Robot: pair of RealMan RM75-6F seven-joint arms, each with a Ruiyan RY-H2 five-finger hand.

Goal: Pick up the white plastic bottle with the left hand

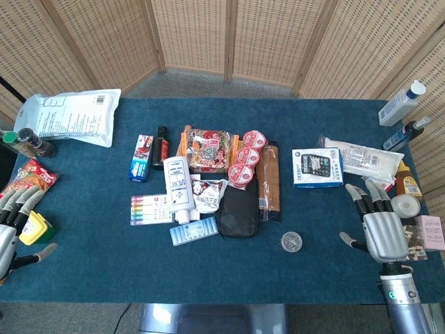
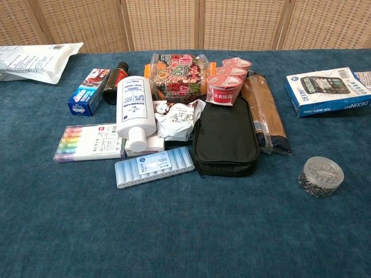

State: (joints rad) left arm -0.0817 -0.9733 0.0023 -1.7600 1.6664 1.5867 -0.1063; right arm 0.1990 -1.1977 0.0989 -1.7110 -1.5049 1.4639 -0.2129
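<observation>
The white plastic bottle (image 1: 178, 187) lies flat in the middle of the blue table, cap toward me; in the chest view the bottle (image 2: 135, 109) rests between a pack of highlighters and a crumpled snack wrapper. My left hand (image 1: 10, 233) hovers at the table's left edge, far left of the bottle, fingers spread and holding nothing. At the right edge my right hand (image 1: 379, 226) is also empty with its fingers apart. Neither hand shows in the chest view.
Around the bottle lie a highlighter pack (image 2: 90, 141), a blue tube box (image 2: 154, 167), a black pouch (image 2: 225, 137), a toothpaste box (image 2: 88, 91) and a dark bottle (image 2: 116, 75). A yellow-green container (image 1: 36, 227) sits by my left hand. A round clear jar (image 2: 320, 176) stands at right.
</observation>
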